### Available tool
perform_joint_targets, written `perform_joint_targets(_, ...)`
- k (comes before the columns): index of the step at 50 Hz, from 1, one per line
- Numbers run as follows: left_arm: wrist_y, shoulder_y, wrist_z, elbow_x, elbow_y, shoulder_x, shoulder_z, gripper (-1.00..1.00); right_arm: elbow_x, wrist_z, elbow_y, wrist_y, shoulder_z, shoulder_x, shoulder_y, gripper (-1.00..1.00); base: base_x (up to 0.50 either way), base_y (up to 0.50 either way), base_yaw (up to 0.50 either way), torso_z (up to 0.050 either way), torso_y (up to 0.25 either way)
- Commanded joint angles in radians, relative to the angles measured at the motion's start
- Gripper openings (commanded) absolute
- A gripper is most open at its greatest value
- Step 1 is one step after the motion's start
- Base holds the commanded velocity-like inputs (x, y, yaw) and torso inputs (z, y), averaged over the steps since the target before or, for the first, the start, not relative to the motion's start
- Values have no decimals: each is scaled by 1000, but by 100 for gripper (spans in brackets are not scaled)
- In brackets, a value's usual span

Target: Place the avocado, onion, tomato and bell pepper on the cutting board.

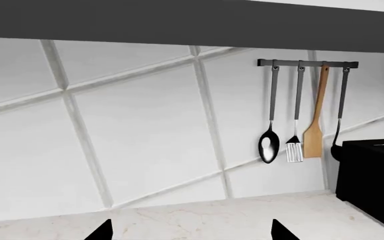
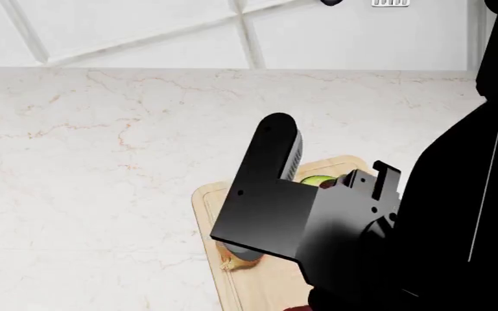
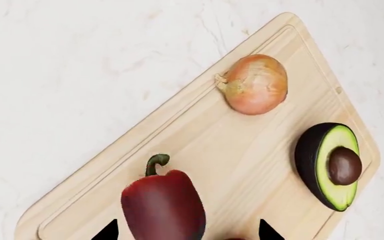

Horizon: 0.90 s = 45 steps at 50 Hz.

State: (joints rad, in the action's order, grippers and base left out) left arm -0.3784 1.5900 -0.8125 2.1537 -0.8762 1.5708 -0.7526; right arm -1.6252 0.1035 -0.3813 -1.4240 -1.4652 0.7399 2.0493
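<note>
The right tool [image 3: 185,231] hangs open and empty directly over the bell pepper [image 3: 163,205], already on the cutting board [image 3: 245,150].

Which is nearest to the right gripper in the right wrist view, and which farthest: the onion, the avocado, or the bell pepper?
1. Bell pepper, lying between the fingertips of the right gripper.
2. Avocado, by one long edge of the cutting board.
3. Onion, near the board's far corner.

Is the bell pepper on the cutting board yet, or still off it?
On it. In the right wrist view the bell pepper lies on the cutting board, inside the rim groove, between the right hand's fingertips.
</note>
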Motion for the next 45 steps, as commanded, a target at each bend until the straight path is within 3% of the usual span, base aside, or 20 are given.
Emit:
perform_joint_targets(1, -3, 7, 40, -21, 14, 0, 42, 100, 16, 35, -13, -2, 21, -15, 18, 100, 0, 0, 0, 0, 0)
perform_joint_targets(9, -18, 16, 45, -6, 22, 0, 60, 100, -2, 68, 4, -30, 70, -19, 146, 100, 0, 0, 0, 0, 0)
perform_joint_targets(23, -21, 11, 44, 0, 18, -1, 71, 100, -223, -87, -15, -43, 156, 23, 296, 100, 0, 0, 0, 0, 0)
perform_joint_targets(27, -20, 4, 51, -5, 16, -1, 69, 100, -341, -210, -17, -78, 237, 34, 300, 100, 0, 0, 0, 0, 0)
perform_joint_targets(31, -47, 2, 60, -9, 20, -1, 71, 100, -533, -442, -17, -81, 321, 43, 303, 100, 0, 0, 0, 0, 0)
perform_joint_targets(39, -168, 27, 63, 10, 58, -68, 89, 100, -898, -939, -106, 55, 380, 112, 302, 100, 0, 0, 0, 0, 0)
perform_joint_targets(45, -271, 87, 29, 66, 79, -120, 112, 100, -1003, -1144, -150, 150, 470, 161, 301, 100, 0, 0, 0, 0, 0)
